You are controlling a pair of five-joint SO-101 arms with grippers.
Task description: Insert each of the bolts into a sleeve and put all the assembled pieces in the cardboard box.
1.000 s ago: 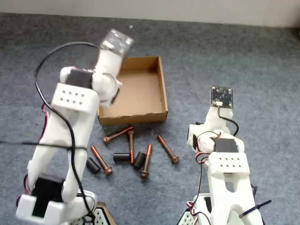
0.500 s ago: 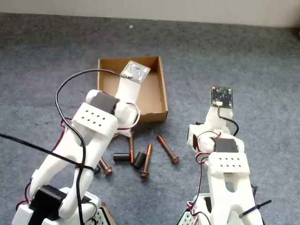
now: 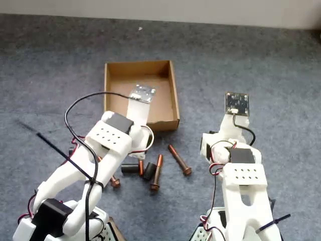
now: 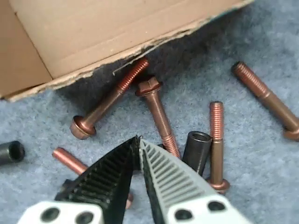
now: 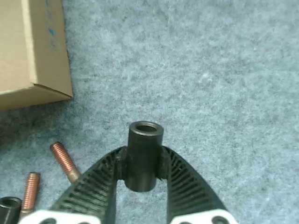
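Copper bolts (image 4: 158, 112), black sleeves (image 4: 197, 148) lie beside brown cardboard box (image 4: 93, 28); left gripper (image 4: 138, 142), closed empty, has dropped from over box to above them. Right gripper (image 5: 142, 161) clamps black cylindrical sleeve (image 5: 145, 137).

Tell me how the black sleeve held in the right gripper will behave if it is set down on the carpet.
The sleeve looks like rigid metal, so it should not flex in the right gripper. Round and smooth, it may slip if gripped loosely. Laid on its side it could roll, though the carpet probably damps that.
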